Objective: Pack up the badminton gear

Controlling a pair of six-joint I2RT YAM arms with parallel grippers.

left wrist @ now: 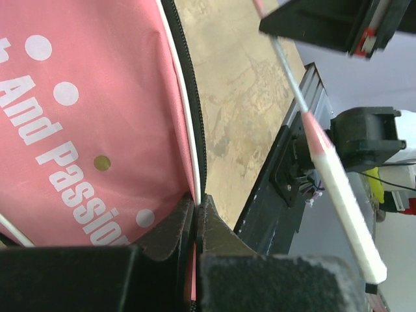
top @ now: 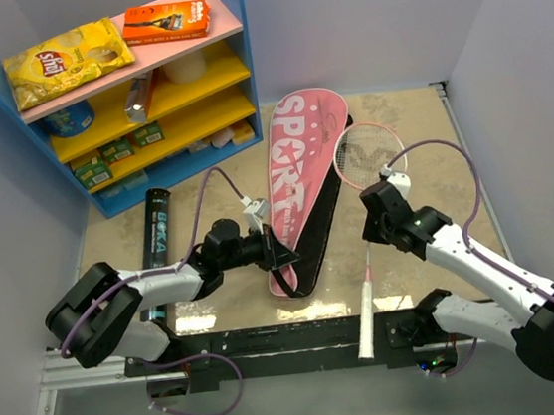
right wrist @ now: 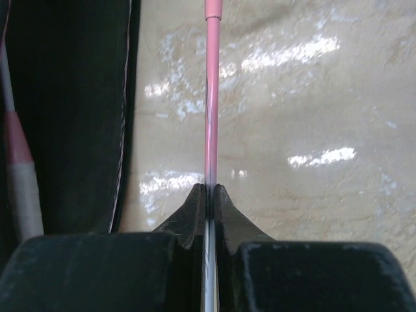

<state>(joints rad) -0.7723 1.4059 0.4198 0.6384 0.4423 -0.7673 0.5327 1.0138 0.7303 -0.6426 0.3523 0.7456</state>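
Observation:
The pink "SPORT" racket cover (top: 296,170) with black edging lies in the middle of the table. My left gripper (top: 280,254) is shut on its zippered edge near the narrow end, as the left wrist view shows: the gripper (left wrist: 196,203) pinches the cover (left wrist: 84,117). My right gripper (top: 370,229) is shut on the thin shaft (right wrist: 212,97) of the racket (top: 366,152), whose head lies beside the cover; the gripper also shows in the right wrist view (right wrist: 209,190). Its white handle (top: 365,320) reaches over the front rail. The black tube (top: 157,236) lies at the left. No shuttlecocks are in view.
A blue shelf (top: 241,66) stands at the back left, holding the yellow chip bag (top: 68,59), the orange box (top: 166,22) and small goods. White walls close in the sides. A black rail (top: 272,340) runs along the near edge.

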